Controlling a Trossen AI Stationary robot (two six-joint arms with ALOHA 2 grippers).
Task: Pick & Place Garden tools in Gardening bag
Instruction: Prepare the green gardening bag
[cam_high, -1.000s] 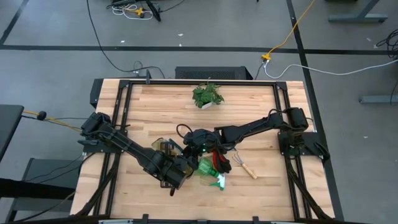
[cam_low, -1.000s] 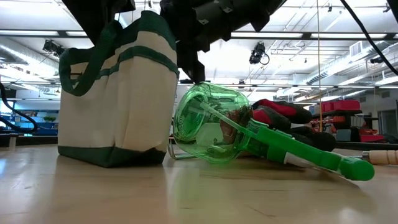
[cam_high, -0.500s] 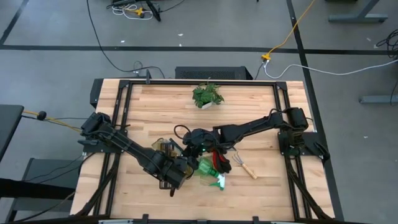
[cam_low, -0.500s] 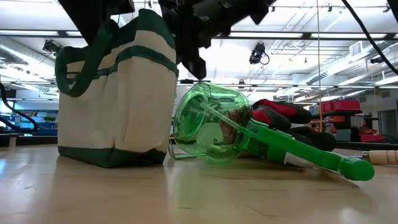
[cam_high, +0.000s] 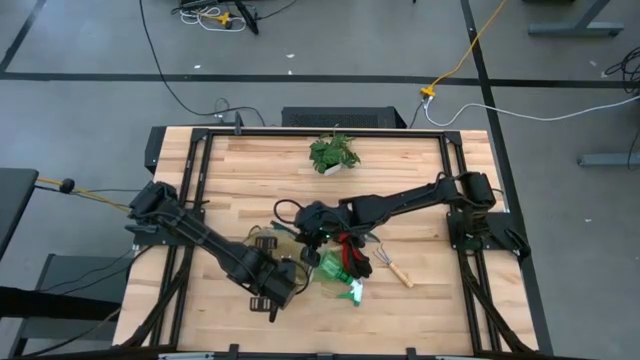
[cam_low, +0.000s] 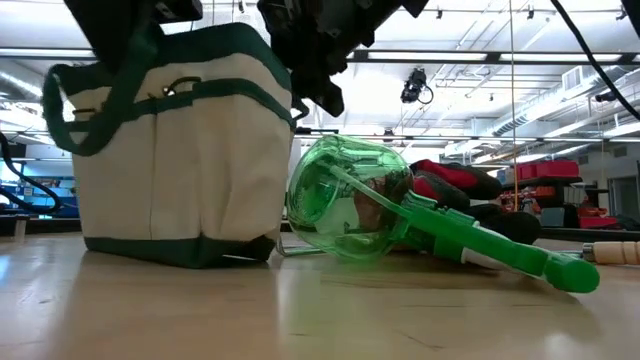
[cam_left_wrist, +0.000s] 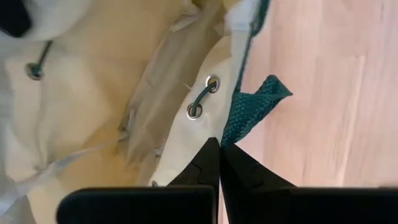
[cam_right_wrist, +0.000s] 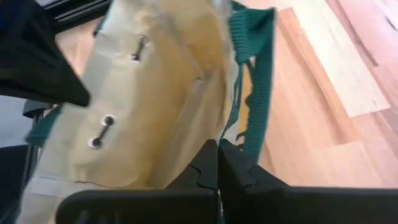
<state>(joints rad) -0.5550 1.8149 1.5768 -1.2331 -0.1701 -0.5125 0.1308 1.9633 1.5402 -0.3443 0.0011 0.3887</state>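
Note:
The cream gardening bag (cam_low: 180, 150) with green trim stands upright on its base on the table, its mouth held wide between my two grippers. My left gripper (cam_left_wrist: 219, 146) is shut on its near rim, my right gripper (cam_right_wrist: 217, 149) on its far-right rim. Beside the bag, to the right, a green translucent spray bottle (cam_low: 350, 200) lies on its side. Behind it lie the red gloves (cam_low: 450, 180). A wooden-handled rake (cam_high: 392, 265) lies further right. The pruners do not show clearly. My left gripper pinches the bag's top rim (cam_left_wrist: 208, 127) between its two fingers, beside a metal eyelet and next to the green handle strap (cam_left_wrist: 242, 121). The fingers come from above, pointing down. The bag's base stays on the table. My right gripper pinches the bag's top rim (cam_right_wrist: 214, 130) between its two fingers, right by the green handle strap (cam_right_wrist: 252, 118). The fingers slant down from the table's right side. The rim is held up and the bag's base rests on the table.
A potted plant (cam_high: 333, 152) stands near the table's far edge. Black frame rails (cam_high: 190, 180) run along the table's sides. Bare wood lies on the table's left half and along the near edge (cam_high: 400, 320).
My right gripper has gone a little toward the table's far edge with the bag's rim. The bag's mouth has been drawn wider: in the low view its left side has spread out leftward while its right side stays next to the spray bottle.

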